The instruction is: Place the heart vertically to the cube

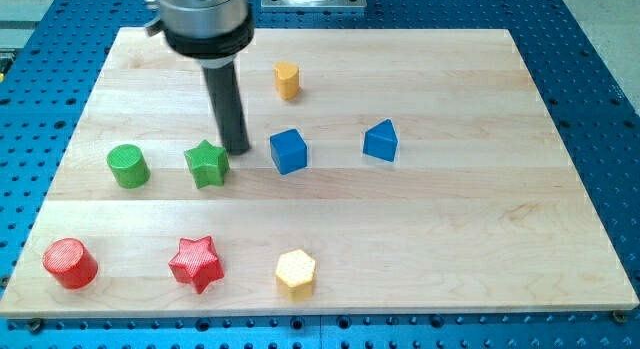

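A yellow heart-like block [287, 79] sits near the view's top, almost straight above the blue cube [288, 150] with a clear gap between them. My tip [237, 150] rests on the board between the green star [206, 164] and the blue cube, close to the star's upper right edge and a short way left of the cube. The rod rises from there to the arm's dark head at the view's top left.
A green cylinder [128, 165] lies left of the green star. A blue triangular block [380, 141] lies right of the cube. Along the view's bottom are a red cylinder [70, 262], a red star [195, 262] and a yellow hexagon [295, 273]. The wooden board [480, 219] is edged by blue perforated table.
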Available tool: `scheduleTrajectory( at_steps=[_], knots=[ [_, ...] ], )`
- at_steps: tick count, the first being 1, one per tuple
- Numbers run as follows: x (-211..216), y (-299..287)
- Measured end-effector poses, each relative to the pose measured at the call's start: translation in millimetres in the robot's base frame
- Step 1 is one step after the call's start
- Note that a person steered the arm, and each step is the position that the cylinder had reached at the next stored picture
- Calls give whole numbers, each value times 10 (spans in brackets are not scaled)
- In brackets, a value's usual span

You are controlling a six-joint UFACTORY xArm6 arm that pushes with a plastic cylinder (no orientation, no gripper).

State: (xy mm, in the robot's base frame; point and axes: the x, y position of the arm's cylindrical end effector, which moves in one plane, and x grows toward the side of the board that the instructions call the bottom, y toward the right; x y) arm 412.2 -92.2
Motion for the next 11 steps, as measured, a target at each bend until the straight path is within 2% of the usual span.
scheduleTrajectory(
  at_steps=[1,2,4,5,6,7,8,9,10,11],
  knots=[
    [-377,379],
    [-526,1107],
    [-972,1070],
    [-980,539],
    [-1095,498],
    [-1460,298],
    [-1355,-190],
    [-1037,-112],
    [-894,209],
    [-991,227]
  ],
)
